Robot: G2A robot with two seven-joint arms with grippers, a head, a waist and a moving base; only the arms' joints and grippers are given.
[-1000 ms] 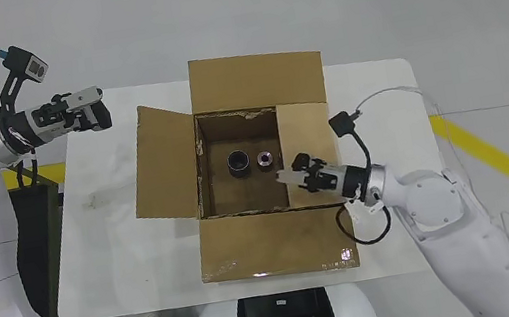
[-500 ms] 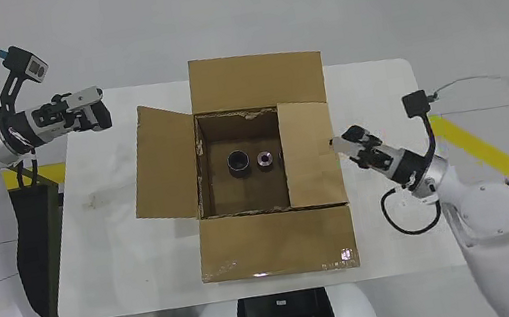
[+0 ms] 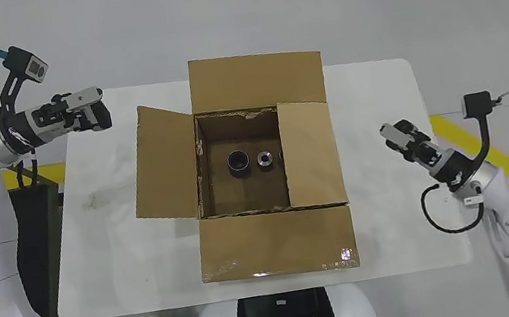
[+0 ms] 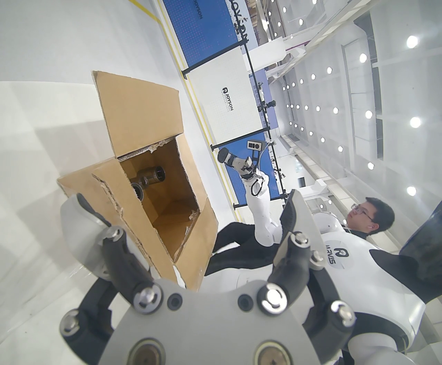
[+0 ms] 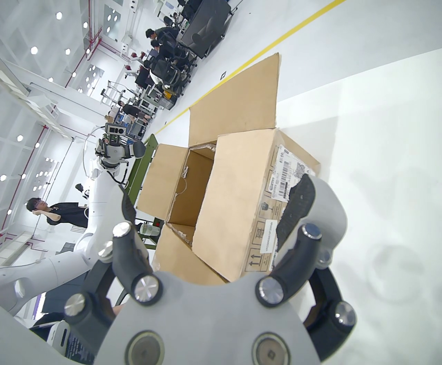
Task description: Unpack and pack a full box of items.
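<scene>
While both my arms hang off to the sides, the cardboard box (image 3: 269, 242) sits in the middle of the table (image 3: 376, 98) with three flaps open and the right one folded in over part of the opening. Down on the box floor, about midway between the near and far walls, there's a dark metal cylinder (image 3: 238, 163) with a smaller pinkish ring-type part (image 3: 265, 161) just beside it; can't tell if they're actually touching.

My left gripper (image 3: 99, 111) is up over the far left corner of the table, fingers spread wide and empty, aimed at the box but well apart from its left flap. My right gripper (image 3: 389, 131) is over the right side of the table, also spread and empty, a clear gap between it and the right flap. So the box sits between my two hands, neither one touching it.
</scene>
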